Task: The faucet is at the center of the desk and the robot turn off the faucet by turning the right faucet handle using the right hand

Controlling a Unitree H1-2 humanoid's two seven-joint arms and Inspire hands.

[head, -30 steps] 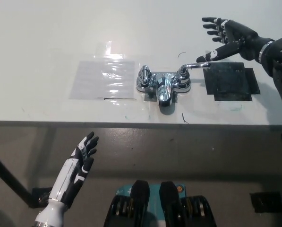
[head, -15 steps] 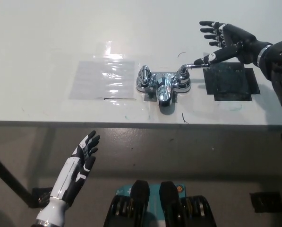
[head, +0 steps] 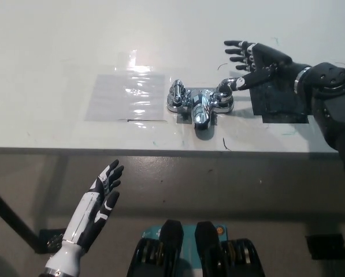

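Right hand [head: 259,62], fingers spread wide, seemingly touches the right faucet handle [head: 225,86] (left hand [head: 100,199] idle, open).

We have one view only, from the head, looking steeply down at the desk [head: 56,52] from its near edge. The desk's far side fills the upper picture; floor below the near edge fills the lower.
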